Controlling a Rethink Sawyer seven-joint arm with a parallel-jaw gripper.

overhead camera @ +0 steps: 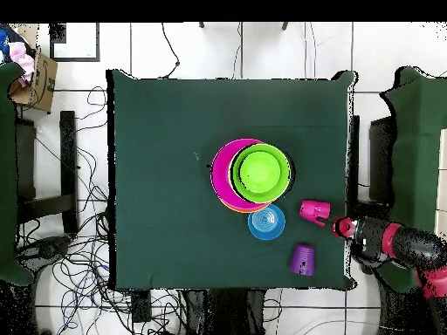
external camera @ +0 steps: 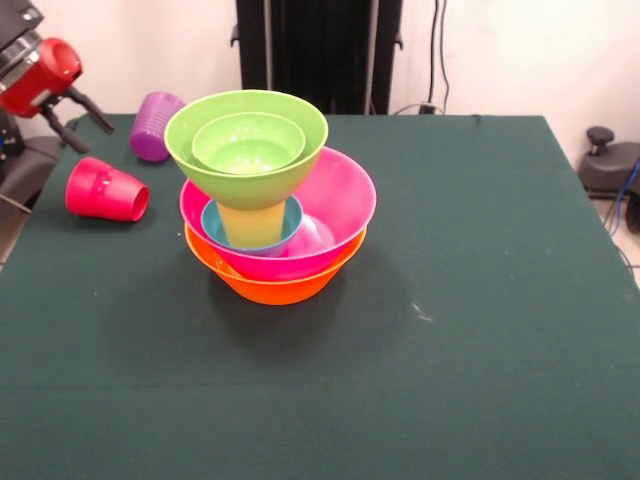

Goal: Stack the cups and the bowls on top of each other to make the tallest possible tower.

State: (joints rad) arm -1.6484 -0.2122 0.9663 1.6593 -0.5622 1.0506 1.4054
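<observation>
Front view. The tool (external camera: 75,120) shows at the upper left edge, off the counter's (external camera: 480,330) corner: a red, rounded cylindrical housing with thin black prongs splayed out from it. Whether it is open or closed I cannot tell; nothing is in it.

Just below the tool, the red cup (external camera: 106,189) lies on its side on the counter, translucent, tapered, mouth turned away from the tool. Just to the right of the tool, the purple cup (external camera: 155,126) also lies tipped, ribbed wall showing.

The tower (external camera: 272,200) stands well to the right of the tool, mid-counter. Glossy plastic throughout. Base is the orange bowl (external camera: 270,285), wide and round. The pink bowl (external camera: 340,215) nests in it. Inside the pink bowl sits a blue bowl (external camera: 215,228), and from that rises a yellow cup (external camera: 255,222). The large green bowl (external camera: 245,150) rests on the cup, flaring like a funnel. A small green bowl (external camera: 248,142) nests within it. Counter surface is a dark green matte cloth.

Overhead view. The tool (overhead camera: 342,227) sits past the counter's (overhead camera: 166,157) right edge, red tip toward the cups. The red cup (overhead camera: 314,210) lies nearest it. The purple cup (overhead camera: 302,259) is a little farther off. A blue bowl (overhead camera: 266,222) shows as concentric rings beside the tower (overhead camera: 251,174). The green bowl (overhead camera: 260,171) covers most of the pink bowl (overhead camera: 223,166); only a sliver of orange rim shows.
</observation>
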